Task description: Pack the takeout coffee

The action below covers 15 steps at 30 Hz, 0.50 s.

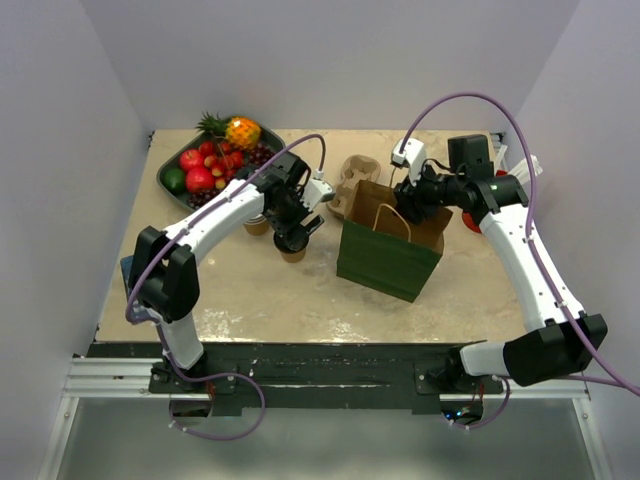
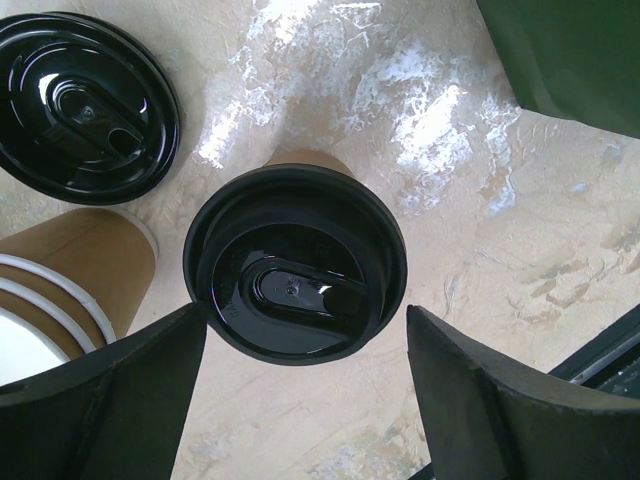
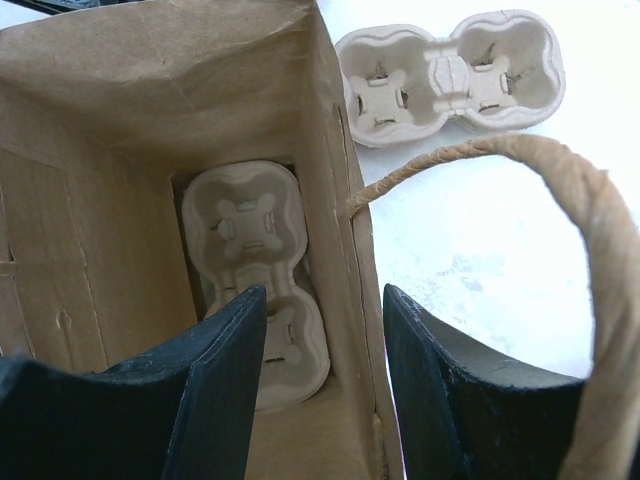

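Note:
A takeout coffee cup [image 2: 295, 262] with a black lid stands on the table, directly under my left gripper [image 2: 305, 312]. Its fingers are open, one on each side of the lid, with a small gap showing at each. From above, that gripper [image 1: 293, 236] hangs over the cup [image 1: 293, 254], left of the green bag [image 1: 385, 260]. A stack of black lids lies just behind. My right gripper [image 3: 320, 290] is open astride the bag's wall [image 3: 335, 200], one finger inside and one outside. A pulp carrier [image 3: 255, 270] lies on the bag's floor.
Stacked kraft cups without lids [image 2: 70, 285] stand beside the left finger. Another pulp carrier [image 1: 355, 180] lies behind the bag. A dark tray of fruit [image 1: 215, 160] sits at the back left. A red cup [image 1: 470, 220] shows behind the right arm. The bag's rope handle [image 3: 560, 200] arches by the right finger.

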Tool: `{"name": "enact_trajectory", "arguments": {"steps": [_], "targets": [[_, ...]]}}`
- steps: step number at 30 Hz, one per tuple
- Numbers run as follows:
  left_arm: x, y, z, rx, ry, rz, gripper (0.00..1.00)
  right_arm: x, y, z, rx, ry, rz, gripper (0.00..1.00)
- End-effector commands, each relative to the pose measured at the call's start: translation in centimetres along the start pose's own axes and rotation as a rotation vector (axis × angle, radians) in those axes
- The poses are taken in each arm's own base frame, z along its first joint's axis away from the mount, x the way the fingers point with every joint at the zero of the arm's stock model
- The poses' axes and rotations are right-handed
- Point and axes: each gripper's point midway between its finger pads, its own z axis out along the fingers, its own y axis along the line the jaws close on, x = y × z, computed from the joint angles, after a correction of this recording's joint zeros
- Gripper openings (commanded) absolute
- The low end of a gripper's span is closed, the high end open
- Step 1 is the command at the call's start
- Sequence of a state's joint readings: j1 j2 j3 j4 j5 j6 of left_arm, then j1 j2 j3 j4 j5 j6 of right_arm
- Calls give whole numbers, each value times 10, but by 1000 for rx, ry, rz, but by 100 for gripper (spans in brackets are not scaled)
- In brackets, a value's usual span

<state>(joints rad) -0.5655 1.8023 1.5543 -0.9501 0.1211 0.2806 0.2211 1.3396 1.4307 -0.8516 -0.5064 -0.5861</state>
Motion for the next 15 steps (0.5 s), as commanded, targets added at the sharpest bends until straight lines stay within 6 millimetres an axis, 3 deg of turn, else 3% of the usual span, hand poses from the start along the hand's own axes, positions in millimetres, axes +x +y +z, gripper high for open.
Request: {"name": "enact_trajectory", "arguments": {"steps": [1,10,15], "targets": [[-10,2,2,-5,-15,10,86,-15,-7,-8,34,-45,-29,54],[-23,4,-9,-12,-65,12,86,-13,-6,-7,30,-46,-23,53],[-19,2,-6,-5,-48,9,86,-14,-6,-7,25,-46,-23,54]]}}
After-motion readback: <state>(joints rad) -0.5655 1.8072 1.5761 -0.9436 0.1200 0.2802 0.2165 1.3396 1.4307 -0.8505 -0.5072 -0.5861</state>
